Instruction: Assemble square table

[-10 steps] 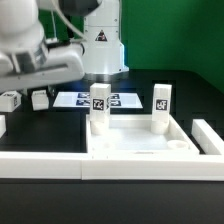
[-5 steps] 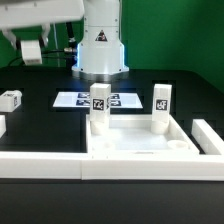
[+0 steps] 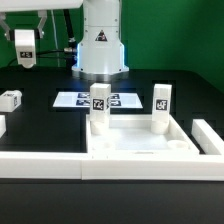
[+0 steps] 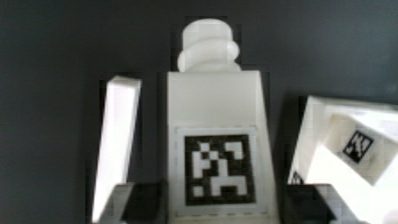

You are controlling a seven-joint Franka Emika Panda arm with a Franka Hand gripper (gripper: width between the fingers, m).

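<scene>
The white square tabletop (image 3: 140, 143) lies in the middle of the table with two tagged white legs standing upright in its far corners (image 3: 99, 108) (image 3: 161, 105). My gripper (image 3: 25, 38) is high at the exterior view's upper left, shut on a third tagged leg (image 3: 25, 50) held well above the table. In the wrist view that leg (image 4: 221, 120) runs between my fingers, tag facing the camera, its rounded threaded end pointing away; my gripper (image 4: 217, 205) clamps its near end. A fourth loose leg (image 3: 10, 99) lies on the table at the exterior view's left.
The marker board (image 3: 80, 99) lies behind the tabletop, in front of the robot base (image 3: 100, 50). A long white rail (image 3: 40, 165) runs along the front, with a white block (image 3: 207, 135) at the right. In the wrist view a white strip (image 4: 121, 130) and a tagged white part (image 4: 352, 140) lie below.
My arm was low at the left beside two loose legs. It has risen with one of them and drifted slightly left; one loose leg stays on the table.
</scene>
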